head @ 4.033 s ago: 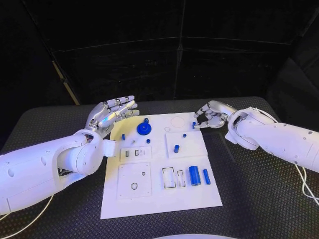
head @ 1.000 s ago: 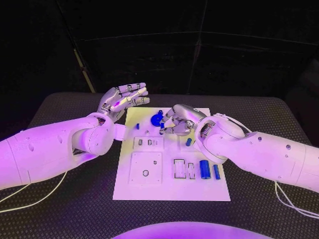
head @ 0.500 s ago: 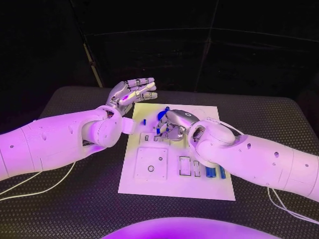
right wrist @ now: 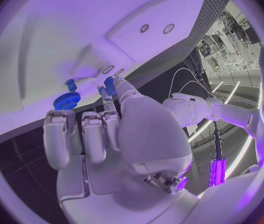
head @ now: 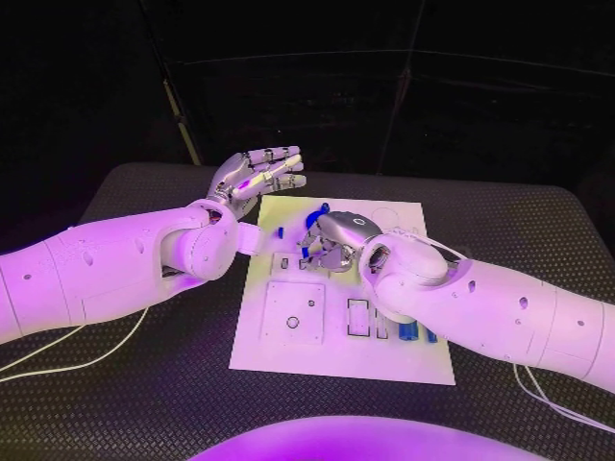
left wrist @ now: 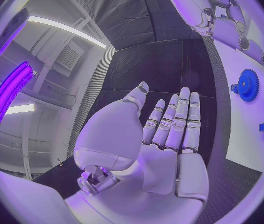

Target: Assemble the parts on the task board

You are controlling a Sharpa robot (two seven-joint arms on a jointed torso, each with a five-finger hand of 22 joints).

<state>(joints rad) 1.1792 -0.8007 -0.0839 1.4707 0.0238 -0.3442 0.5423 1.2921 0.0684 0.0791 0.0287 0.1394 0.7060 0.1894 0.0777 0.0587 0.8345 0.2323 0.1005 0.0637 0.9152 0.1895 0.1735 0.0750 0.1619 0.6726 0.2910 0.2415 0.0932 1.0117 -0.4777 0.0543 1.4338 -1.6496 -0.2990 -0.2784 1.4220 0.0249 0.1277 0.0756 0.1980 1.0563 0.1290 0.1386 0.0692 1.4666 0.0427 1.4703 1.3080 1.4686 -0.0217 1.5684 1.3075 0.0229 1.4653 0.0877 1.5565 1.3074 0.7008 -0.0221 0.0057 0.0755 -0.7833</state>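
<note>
Right hand (head: 332, 240) has crossed from the board's far right corner to its upper middle; left hand (head: 255, 178) stayed raised. Left to right: left hand is released, fingers spread, off the task board (head: 338, 365) at its far left corner; blue gear (right wrist: 64, 100) lies flat on the board near there. Right hand, fingers curled, pinches a small blue peg (right wrist: 109, 86) just beside the gear. Peg judged light, stiff, smooth and slip-prone; grip its sides. Room is tight near the gear; the board's near half lies open.
</note>
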